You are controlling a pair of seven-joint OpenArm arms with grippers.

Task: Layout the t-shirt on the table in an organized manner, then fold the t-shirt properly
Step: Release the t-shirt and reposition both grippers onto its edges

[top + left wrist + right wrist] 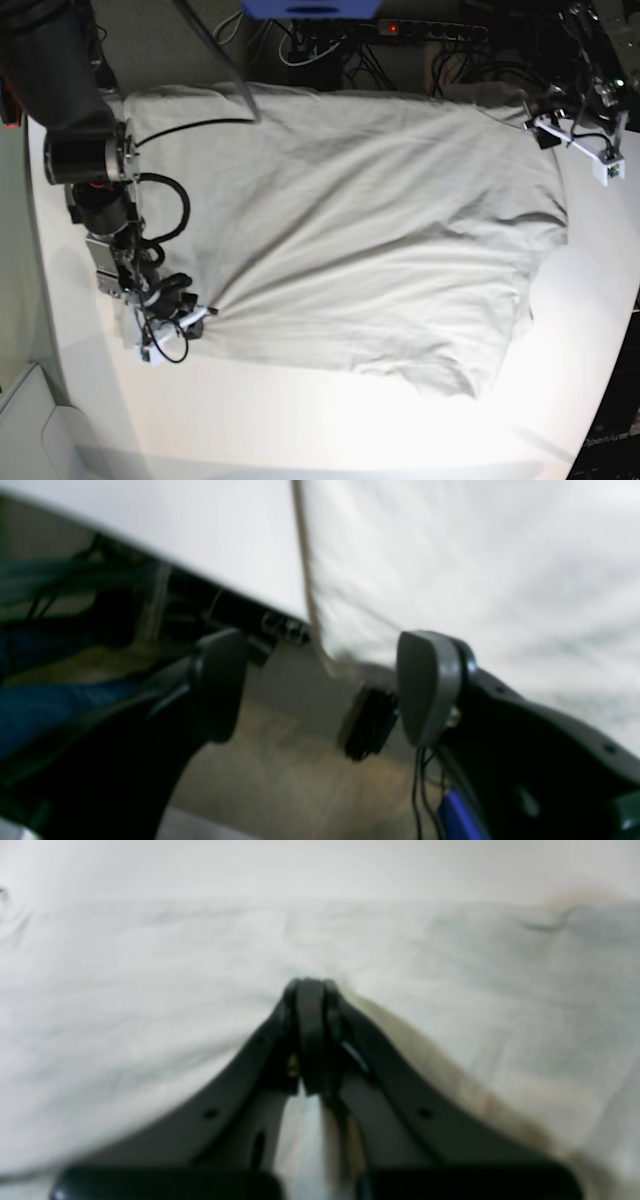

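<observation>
t-shirt (350,240): spread across the table (330,420), creases running toward 8 o'clock.
right gripper (197,314): pinched shut on the hem; you pull gently outward.
left gripper (320,690): jaws apart, empty, at 2 o'clock.

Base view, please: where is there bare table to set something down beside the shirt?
The widest bare table is the near strip below the t-shirt hem. A narrower strip runs past its right edge. The far edge is crowded: cloth reaches it. The right gripper pinches the shirt at left; the left gripper is open at the far-right corner.
</observation>
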